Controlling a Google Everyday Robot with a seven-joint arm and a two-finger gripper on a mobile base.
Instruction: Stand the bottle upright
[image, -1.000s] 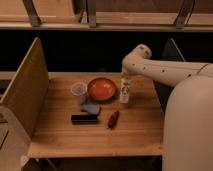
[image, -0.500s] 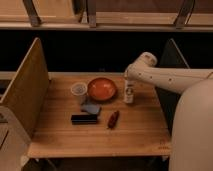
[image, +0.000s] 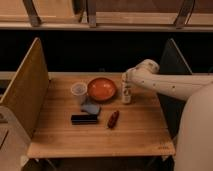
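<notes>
My gripper (image: 126, 95) is small and whitish with darker marks. It hangs above the wooden table (image: 135, 132), just right of the orange bowl (image: 102, 89). It is at the end of the white arm (image: 165, 85) that reaches in from the right.
A clear plastic cup (image: 79, 92) stands left of the bowl. A blue cloth-like item (image: 91, 108), a flat black object (image: 84, 119) and a dark red elongated object (image: 113, 119) lie in front. Upright panels (image: 25, 90) flank the table's left and right sides.
The arm's elbow has dropped and shifted right. The gripper stays above the table in about the same spot.
</notes>
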